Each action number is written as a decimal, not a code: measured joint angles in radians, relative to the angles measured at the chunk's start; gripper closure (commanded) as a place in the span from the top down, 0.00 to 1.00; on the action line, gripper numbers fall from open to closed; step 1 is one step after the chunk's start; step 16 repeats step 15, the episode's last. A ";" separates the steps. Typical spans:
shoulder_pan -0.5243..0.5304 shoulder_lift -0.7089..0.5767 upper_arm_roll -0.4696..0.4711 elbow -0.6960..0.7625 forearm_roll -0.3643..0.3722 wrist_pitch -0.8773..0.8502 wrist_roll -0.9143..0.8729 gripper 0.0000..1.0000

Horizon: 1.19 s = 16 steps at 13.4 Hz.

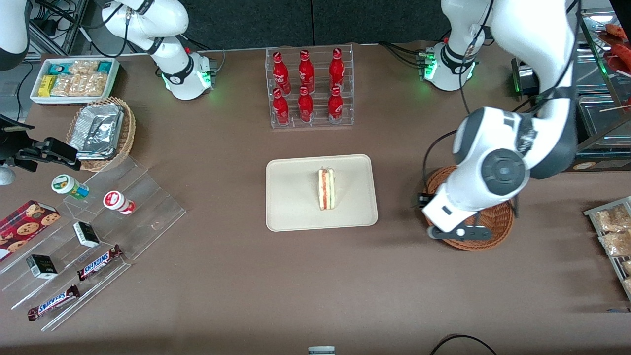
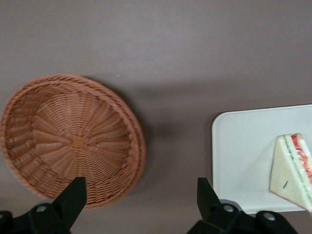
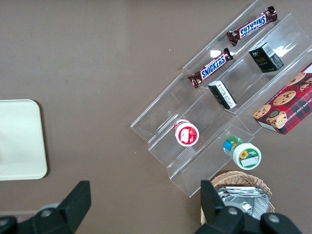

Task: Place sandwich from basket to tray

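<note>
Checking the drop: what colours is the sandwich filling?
Red and green, on the sandwich; clearest in left wrist view. Gripper open.

The setting is a robotics lab arranged as a mock snack shop. A brown table (image 1: 246,286) carries retail-style displays: a clear rack of red soda bottles (image 1: 309,88) at upper centre of the front view, stepped clear shelves (image 1: 93,246) with chocolate bars (image 1: 99,262) and a cookie box (image 1: 24,227) at lower left, and a white bin of wrapped snacks (image 1: 74,79) at upper left. Robot arm bases (image 1: 187,76) with green status lights and loose cables stand along the table's upper edge.
</note>
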 measured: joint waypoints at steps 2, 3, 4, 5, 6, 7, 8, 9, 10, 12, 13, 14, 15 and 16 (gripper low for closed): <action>0.029 -0.052 0.000 -0.045 0.000 -0.001 0.008 1.00; 0.042 -0.081 0.000 -0.069 0.000 -0.002 0.009 1.00; 0.055 -0.113 0.000 -0.096 0.000 -0.003 0.013 1.00; 0.069 -0.145 0.001 -0.124 0.001 -0.004 0.022 1.00; 0.086 -0.176 0.000 -0.152 0.002 -0.005 0.032 1.00; 0.105 -0.204 0.000 -0.177 0.002 -0.007 0.042 1.00; 0.124 -0.231 -0.004 -0.198 0.002 -0.012 0.049 1.00; 0.148 -0.257 -0.017 -0.213 0.002 -0.026 0.051 1.00; 0.181 -0.285 -0.044 -0.223 0.002 -0.053 0.054 1.00; 0.245 -0.343 -0.098 -0.226 0.002 -0.130 0.085 1.00; 0.267 -0.374 -0.111 -0.226 0.002 -0.165 0.100 1.00; 0.285 -0.405 -0.117 -0.226 0.002 -0.192 0.110 1.00; 0.300 -0.433 -0.119 -0.227 0.002 -0.213 0.125 1.00; 0.300 -0.433 -0.119 -0.227 0.002 -0.213 0.125 1.00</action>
